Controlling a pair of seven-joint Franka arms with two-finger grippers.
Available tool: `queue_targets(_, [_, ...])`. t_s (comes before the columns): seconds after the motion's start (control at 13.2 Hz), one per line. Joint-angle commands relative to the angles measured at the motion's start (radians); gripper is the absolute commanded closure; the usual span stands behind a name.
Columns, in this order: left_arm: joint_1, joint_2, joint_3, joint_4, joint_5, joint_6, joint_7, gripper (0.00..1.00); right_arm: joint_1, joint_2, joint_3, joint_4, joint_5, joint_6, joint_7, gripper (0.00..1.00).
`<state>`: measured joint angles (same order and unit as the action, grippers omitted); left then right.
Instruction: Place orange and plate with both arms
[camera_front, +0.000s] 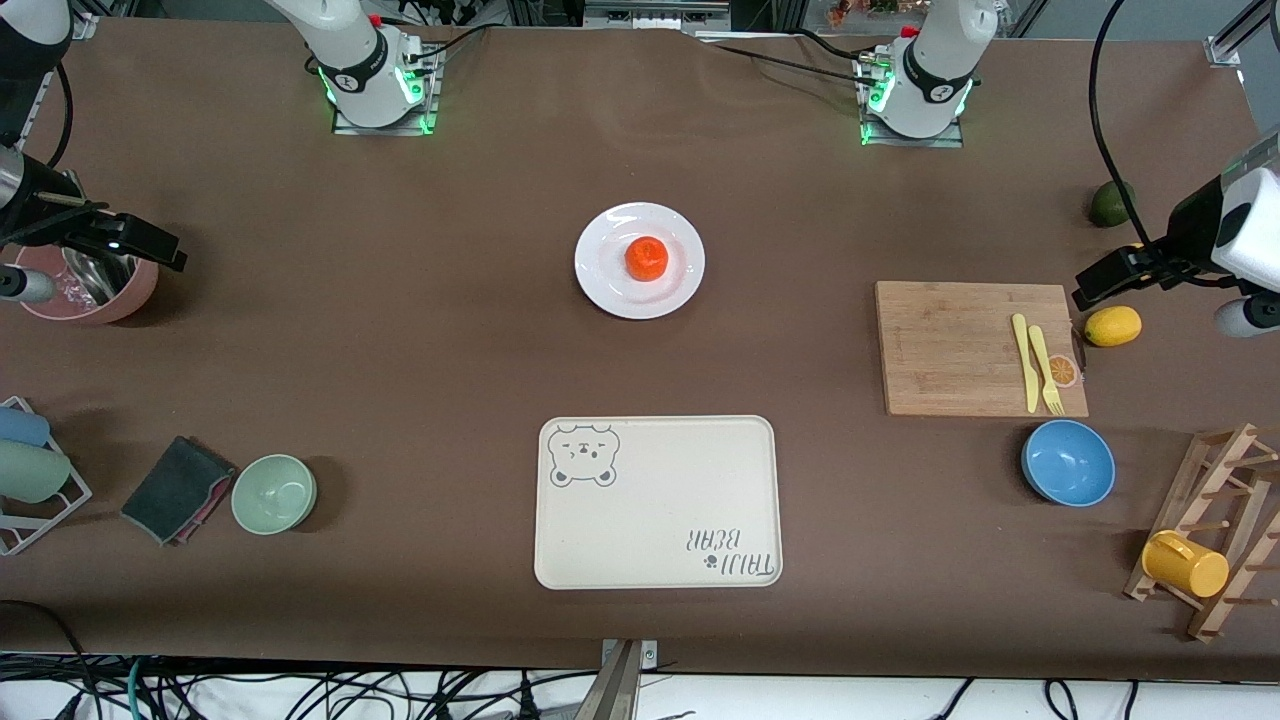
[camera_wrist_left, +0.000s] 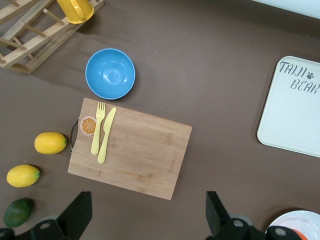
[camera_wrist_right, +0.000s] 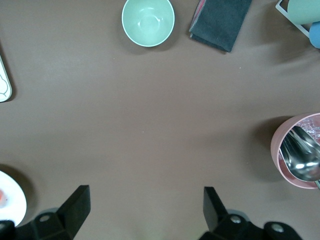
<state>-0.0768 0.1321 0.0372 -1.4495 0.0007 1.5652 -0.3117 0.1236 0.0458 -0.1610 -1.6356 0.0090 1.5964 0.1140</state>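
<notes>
Orange (camera_front: 647, 258) sits in the middle of the plate (camera_front: 605, 285); the plate rests on bare table between the two arm bases, farther from the front camera than the cream bear tray (camera_front: 660, 520).

Left gripper (camera_wrist_left: 147, 212) hangs high over the left arm's end of the table, above the ground beside the wooden cutting board (camera_wrist_left: 145, 155); fingers spread wide, nothing between them.

Right gripper (camera_wrist_right: 145, 207) hangs over the right arm's end, near the pink utensil pot (camera_wrist_right: 280, 150); also spread, empty.

Both arms sit well away from the plate. My reading: parked wide to leave it unobstructed, no reach begun. The tray looks the likely destination.
</notes>
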Motion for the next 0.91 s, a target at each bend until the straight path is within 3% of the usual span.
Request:
queue_targets(0.0, [0.009, 0.014, -0.005, 0.035, -0.002, -0.020, 0.014, 0.00, -0.001, -0.007, 0.003, 0.002, -0.012, -0.009, 0.007, 0.00])
queue_targets(0.83, [0.002, 0.015, -0.008, 0.037, -0.002, -0.019, 0.008, 0.00, 0.001, -0.004, 0.003, 0.002, -0.012, -0.009, 0.004, 0.00])
